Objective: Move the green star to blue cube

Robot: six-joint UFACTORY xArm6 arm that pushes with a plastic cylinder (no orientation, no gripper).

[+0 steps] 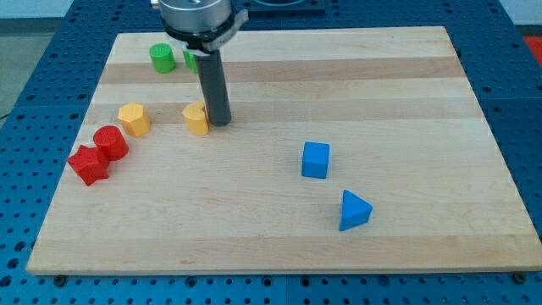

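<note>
— Two green blocks sit at the view's top; which is the star?
— Probably the green block (pixel 191 59) half hidden behind my rod; shape unclear. Get behind it and push toward the blue cube (pixel 315 159), well apart.
— Claw?
— None, nothing held: my tip (pixel 220 122) touches a yellow block (pixel 196 119).

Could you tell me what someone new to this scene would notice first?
Probably my tip, standing on the board right beside a yellow block at the view's upper left. Next, the blue cube and blue triangle, alone toward the lower right. A green block peeks out behind the rod.
</note>
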